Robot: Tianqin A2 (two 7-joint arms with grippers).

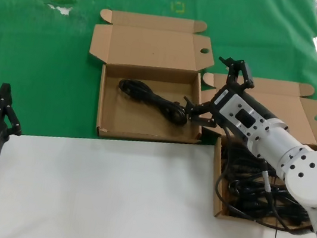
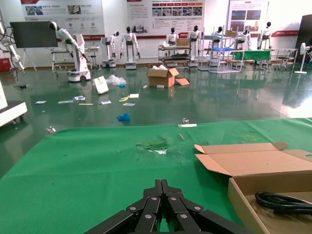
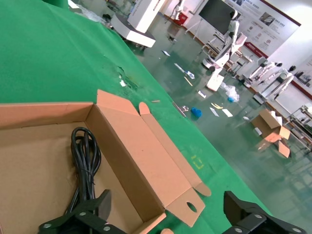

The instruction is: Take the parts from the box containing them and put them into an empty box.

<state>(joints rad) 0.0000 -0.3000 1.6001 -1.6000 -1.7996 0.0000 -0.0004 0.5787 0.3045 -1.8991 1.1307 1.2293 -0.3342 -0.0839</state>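
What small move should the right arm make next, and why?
Probably lift the right gripper and carry it to the box of cables. Its jaws stand open over the far right corner of the other box, where one coiled cable already lies, apparently released. More cables wait. The left gripper is parked.

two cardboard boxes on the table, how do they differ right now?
Contents: the left box holds a single coiled cable; the right box holds a tangled pile of cables.
Position: the left box lies wholly on the green cloth; the right box sits nearer the robot, partly on the white surface.
View: the right gripper, jaws open, spans the left box's right wall; its arm hides part of the right box.
Shared: both are shallow brown mailers, lids open.
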